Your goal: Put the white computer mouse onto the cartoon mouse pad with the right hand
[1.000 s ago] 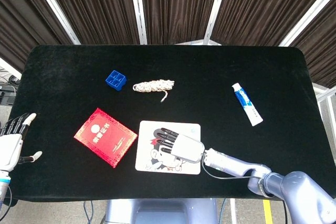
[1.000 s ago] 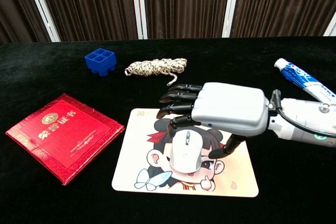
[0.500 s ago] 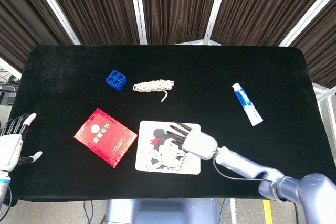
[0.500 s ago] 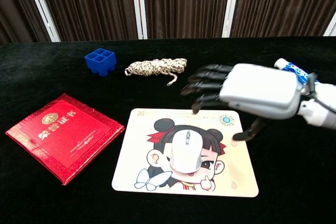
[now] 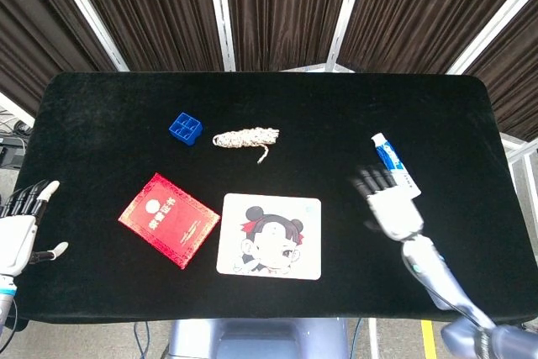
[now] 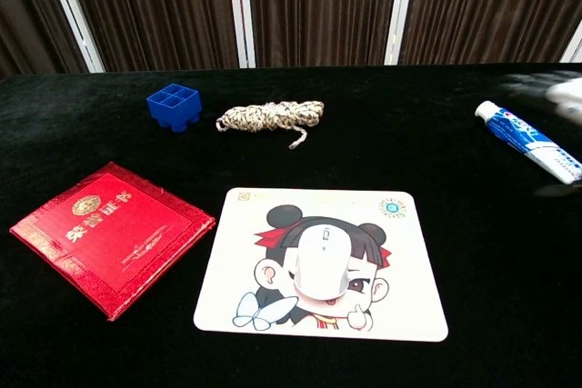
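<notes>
The white computer mouse (image 6: 320, 265) lies flat in the middle of the cartoon mouse pad (image 6: 400, 308), over the printed girl's face, with nothing touching it. In the head view the pad (image 5: 234, 208) sits near the table's front edge. My right hand (image 5: 387, 203) is well right of the pad, blurred by motion, fingers spread and holding nothing; its fingertips reach the near end of a toothpaste tube. In the chest view only a faint blur of that hand (image 6: 556, 90) shows at the right edge. My left hand (image 5: 21, 229) hangs at the table's left edge, fingers apart, holding nothing.
A red booklet (image 5: 168, 219) lies just left of the pad. Behind it are a blue block (image 5: 185, 128) and a coiled rope (image 5: 244, 138). A white and blue toothpaste tube (image 5: 395, 166) lies at the right, beside my right hand.
My right hand has lifted off the mouse and swung away to the right, toward the toothpaste tube. The mouse stays on the pad. The left hand has not moved.
</notes>
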### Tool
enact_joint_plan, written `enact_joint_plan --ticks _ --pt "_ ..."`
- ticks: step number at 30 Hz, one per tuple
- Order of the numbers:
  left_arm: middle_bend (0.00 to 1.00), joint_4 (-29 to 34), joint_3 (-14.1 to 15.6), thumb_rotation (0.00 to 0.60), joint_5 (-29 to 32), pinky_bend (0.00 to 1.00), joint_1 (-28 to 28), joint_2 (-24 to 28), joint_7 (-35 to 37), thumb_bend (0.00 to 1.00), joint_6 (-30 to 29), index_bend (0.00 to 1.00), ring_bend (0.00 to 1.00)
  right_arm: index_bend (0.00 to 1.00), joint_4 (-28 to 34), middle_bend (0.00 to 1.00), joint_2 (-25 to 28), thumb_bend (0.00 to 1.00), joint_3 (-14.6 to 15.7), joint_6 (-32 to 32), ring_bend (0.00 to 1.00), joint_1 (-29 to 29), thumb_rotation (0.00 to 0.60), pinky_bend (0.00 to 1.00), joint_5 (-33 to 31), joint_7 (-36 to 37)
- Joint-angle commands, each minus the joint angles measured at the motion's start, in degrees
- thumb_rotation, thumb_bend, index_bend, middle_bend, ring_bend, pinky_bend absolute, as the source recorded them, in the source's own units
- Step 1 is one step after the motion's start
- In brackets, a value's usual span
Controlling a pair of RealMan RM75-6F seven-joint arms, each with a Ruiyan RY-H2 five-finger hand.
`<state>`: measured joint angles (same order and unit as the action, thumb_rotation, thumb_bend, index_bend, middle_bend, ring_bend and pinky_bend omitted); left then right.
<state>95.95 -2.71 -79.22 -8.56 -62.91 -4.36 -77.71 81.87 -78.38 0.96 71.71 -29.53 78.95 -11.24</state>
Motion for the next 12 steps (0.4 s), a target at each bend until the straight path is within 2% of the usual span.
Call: enact_joint_plan --ticks 1,6,12 --pt "0.00 -0.35 0.09 0.600 -0.41 0.00 0.09 -0.23 -0.36 0.18 -0.41 0.00 0.00 0.00 9.09 0.00 6.89 0.15 -1.45 2.38 0.00 5.70 0.600 0.00 -5.67 -3.43" --pt "0.00 -0.71 0.09 0.600 -0.49 0.00 0.22 -0.61 -1.67 0.18 -0.98 0.00 0.00 0.00 17.35 0.00 11.46 0.15 -0.92 6.31 0.00 10.11 0.600 0.00 -8.12 -5.65" --pt "0.00 -1.31 -0.13 0.600 -0.75 0.00 0.49 -1.13 -1.99 0.18 -2.01 0.00 0.00 0.00 18.15 0.00 13.74 0.15 -0.81 10.90 0.00 14.87 0.600 0.00 -7.40 -1.12"
